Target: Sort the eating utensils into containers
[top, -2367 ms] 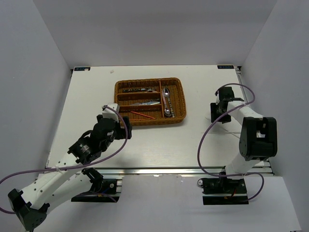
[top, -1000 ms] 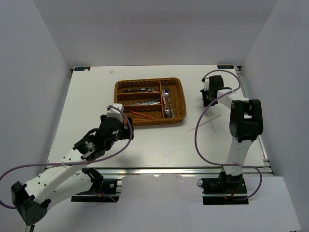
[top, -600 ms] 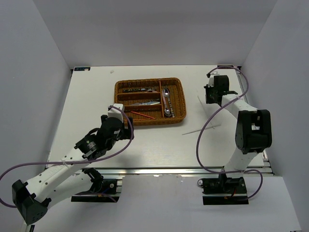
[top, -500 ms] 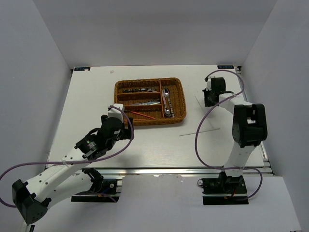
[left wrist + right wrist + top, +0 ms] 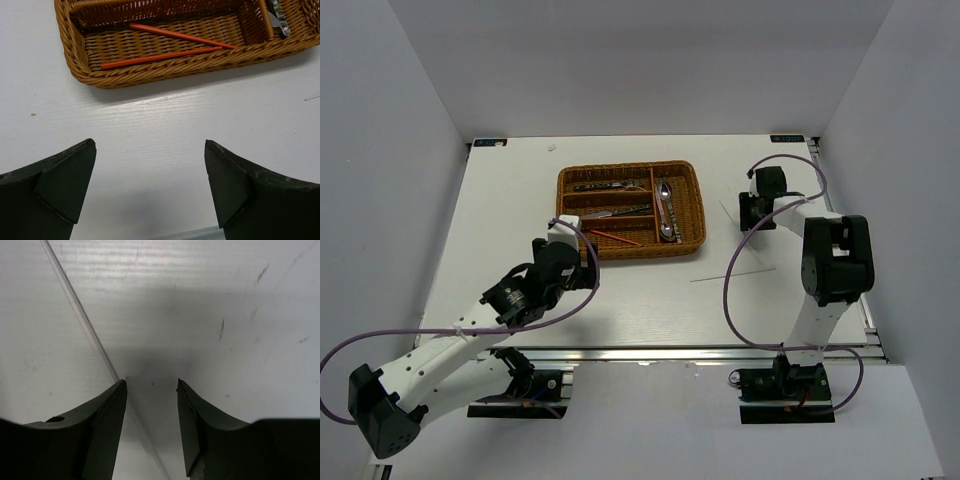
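We see the rectangular brown woven wicker tray [image 5: 650,251] in the middle of the white table [image 5: 620,310], already holding most of the set, like with like; two shiny metal spoons [image 5: 665,208] lie in its right-hand slot; silver cutlery [image 5: 615,187], which we cannot tell apart, fills the farther long slots; two thin red chopsticks [image 5: 160,57] lie at a slight angle to each other in the nearest slot.

What is left, we judge, is outside the tray; one thin white chopstick [image 5: 730,272] lies flat on the table between the tray and the right arm; a second white chopstick [image 5: 83,315] runs diagonally up to the right gripper [image 5: 151,384]. That pincer sits low over the table, jaws parted a moderate way and holding nothing; the stick meets the tip of the finger on the left of the wrist view, and we cannot tell whether it carries on between the jaws; we think the aim wants checking before any closing.

The left gripper [image 5: 150,155] hovers over bare table just in front of the tray's near wall, jaws spread wide and empty; we judge it is parked clear of the other arm's work.
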`<state>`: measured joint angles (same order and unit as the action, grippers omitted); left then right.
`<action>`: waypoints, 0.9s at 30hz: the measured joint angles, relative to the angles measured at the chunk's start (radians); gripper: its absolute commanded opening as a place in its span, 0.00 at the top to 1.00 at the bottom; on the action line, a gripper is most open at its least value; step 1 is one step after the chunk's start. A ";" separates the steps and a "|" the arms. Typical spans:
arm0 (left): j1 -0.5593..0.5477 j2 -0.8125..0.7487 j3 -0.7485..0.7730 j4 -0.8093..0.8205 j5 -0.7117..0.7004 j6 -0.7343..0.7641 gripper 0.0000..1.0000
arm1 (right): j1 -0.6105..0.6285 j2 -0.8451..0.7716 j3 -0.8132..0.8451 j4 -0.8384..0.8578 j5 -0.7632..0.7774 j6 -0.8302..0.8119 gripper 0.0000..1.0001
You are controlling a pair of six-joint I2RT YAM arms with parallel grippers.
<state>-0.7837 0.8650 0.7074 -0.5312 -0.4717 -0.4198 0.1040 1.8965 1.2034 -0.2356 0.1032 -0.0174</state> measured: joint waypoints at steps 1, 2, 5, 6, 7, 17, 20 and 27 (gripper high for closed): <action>0.000 0.002 0.000 0.000 -0.002 0.000 0.02 | 0.000 -0.018 -0.017 -0.007 -0.002 0.010 0.50; -0.001 0.004 0.000 0.000 -0.003 0.000 0.02 | 0.000 -0.042 -0.034 -0.023 -0.004 0.016 0.49; -0.002 0.010 0.000 0.000 -0.005 0.000 0.02 | 0.000 -0.121 -0.091 -0.058 -0.013 0.031 0.48; -0.002 0.011 0.000 0.000 -0.006 0.000 0.02 | 0.000 -0.150 -0.116 -0.063 -0.019 0.035 0.48; -0.002 0.012 0.000 0.000 -0.007 0.000 0.02 | 0.000 -0.180 -0.143 -0.064 -0.029 0.037 0.48; -0.005 0.019 0.000 -0.001 -0.008 0.000 0.02 | 0.000 -0.188 -0.223 -0.080 -0.059 0.031 0.64; -0.009 0.018 0.000 -0.001 -0.008 0.000 0.02 | 0.000 -0.151 -0.185 -0.074 -0.039 0.029 0.68; -0.018 0.014 0.000 -0.001 -0.007 0.000 0.02 | 0.013 -0.118 -0.160 -0.031 -0.011 0.035 0.87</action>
<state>-0.8013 0.8787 0.7074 -0.5320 -0.4789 -0.4198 0.1165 1.7782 1.0431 -0.2665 0.0921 0.0174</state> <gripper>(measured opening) 0.981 0.186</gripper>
